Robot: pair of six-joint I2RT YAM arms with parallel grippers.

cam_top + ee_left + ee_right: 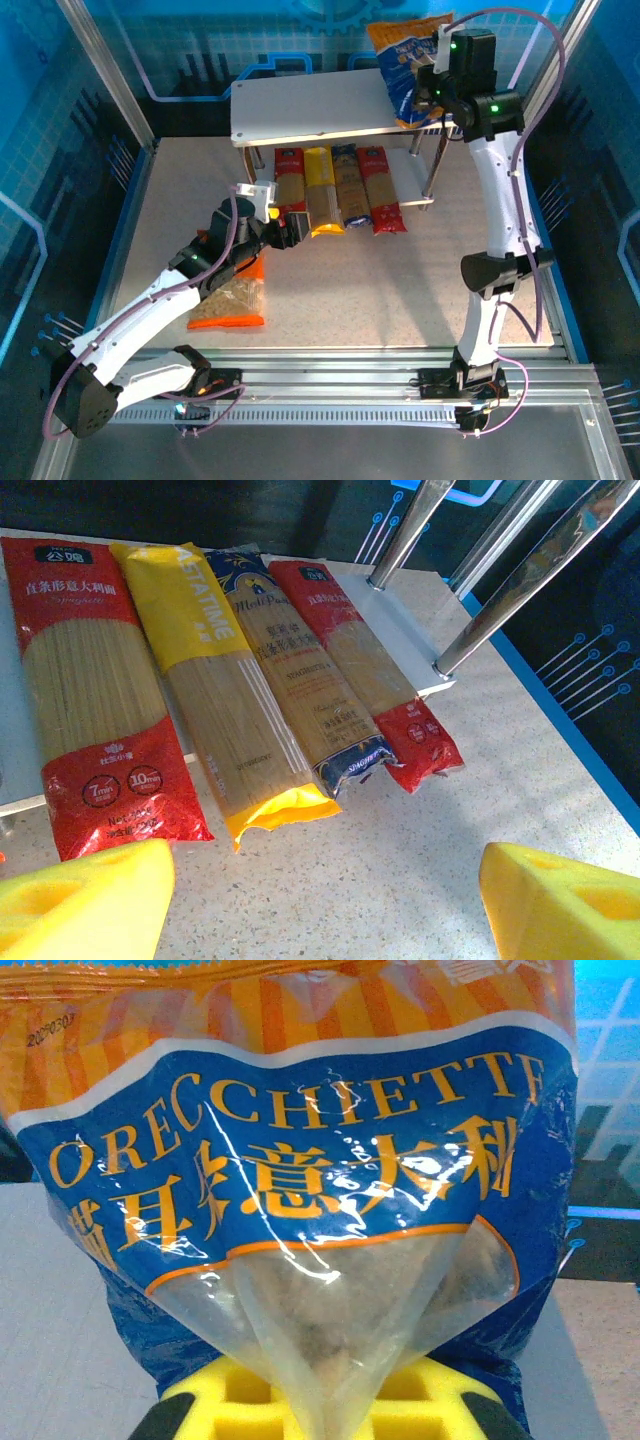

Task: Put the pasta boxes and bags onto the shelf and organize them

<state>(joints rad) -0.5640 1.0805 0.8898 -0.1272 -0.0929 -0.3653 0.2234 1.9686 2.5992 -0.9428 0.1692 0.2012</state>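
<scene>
The right pincer (325,1405) pinches the blue bag (300,1160) over the right end of the shelf (310,105), and the left pincer (325,900), spread, hovers near four spaghetti packs (250,710) lying side by side on its lower board.

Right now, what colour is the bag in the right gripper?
The bag is blue with an orange-striped top and orange lettering, clearest in the right wrist view.

Long red plastic spaghetti pack (90,680): red ends, white lettering | long yellow plastic spaghetti pack (215,700): yellow, white lettering | long dark blue spaghetti pack (300,670): navy ends, pale script | second long red spaghetti pack (370,670): red ends | soft blue plastic pasta bag (300,1160): blue, orange lettering, orange-and-yellow striped top | flat orange pasta bag (228,300): orange border | stone-look tabletop (420,850): beige, finely speckled
</scene>
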